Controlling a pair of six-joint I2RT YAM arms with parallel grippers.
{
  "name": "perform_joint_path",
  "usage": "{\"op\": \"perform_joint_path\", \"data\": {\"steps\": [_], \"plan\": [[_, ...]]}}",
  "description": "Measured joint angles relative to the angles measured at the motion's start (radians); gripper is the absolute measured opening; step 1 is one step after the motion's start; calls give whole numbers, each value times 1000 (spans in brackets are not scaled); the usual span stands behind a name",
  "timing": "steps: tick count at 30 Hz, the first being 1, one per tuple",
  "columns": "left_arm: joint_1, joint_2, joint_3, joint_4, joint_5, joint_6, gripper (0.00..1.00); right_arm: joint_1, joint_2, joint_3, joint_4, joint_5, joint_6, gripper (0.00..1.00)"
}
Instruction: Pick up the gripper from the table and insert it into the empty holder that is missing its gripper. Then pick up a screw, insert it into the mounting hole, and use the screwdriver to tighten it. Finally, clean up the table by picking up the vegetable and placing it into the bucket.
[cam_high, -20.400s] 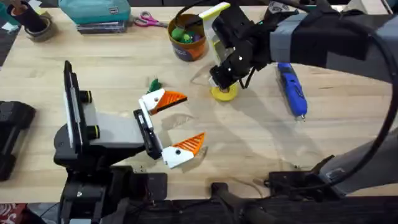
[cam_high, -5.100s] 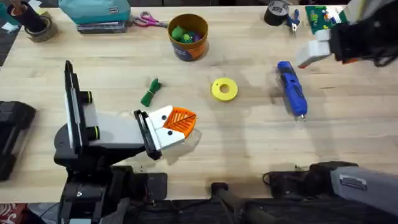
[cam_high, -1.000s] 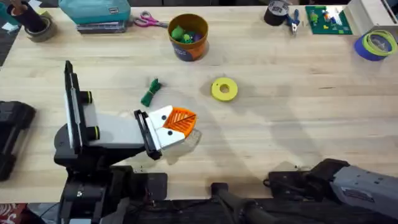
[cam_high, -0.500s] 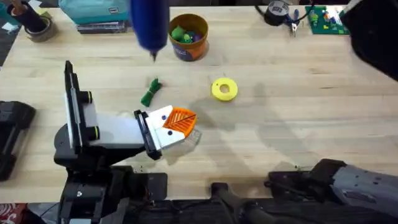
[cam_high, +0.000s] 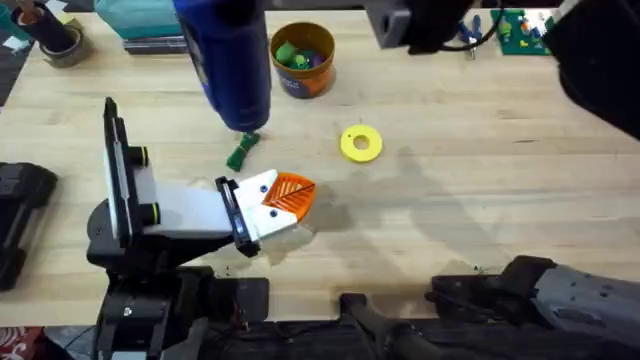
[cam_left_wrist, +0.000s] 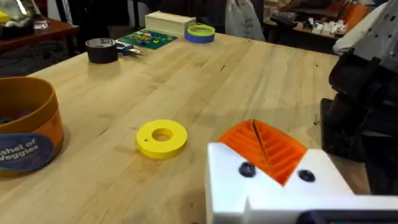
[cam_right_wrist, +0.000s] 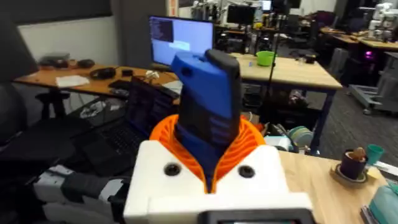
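Blue screwdriver (cam_high: 228, 62) is now off the table and clamped between the right gripper's (cam_right_wrist: 208, 165) orange pads, carried high over the vegetable (cam_high: 242, 152) toward the left arm, higher than half a second ago. Left gripper (cam_left_wrist: 273, 163) hovers over the table, fingers pressed together, both orange, so the insert looks done. Tightening comes next; vegetable not yet in the bucket (cam_high: 302, 60).
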Motion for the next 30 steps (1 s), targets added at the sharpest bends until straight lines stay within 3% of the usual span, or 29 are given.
{"op": "perform_joint_path", "data": {"steps": [17, 30], "plan": [[0, 0, 0, 0, 0, 0, 10, 0, 0, -3, -2, -83, -37, 22], [0, 0, 0, 0, 0, 0, 10, 0, 0, -109, 71, -93, -60, 22]]}}
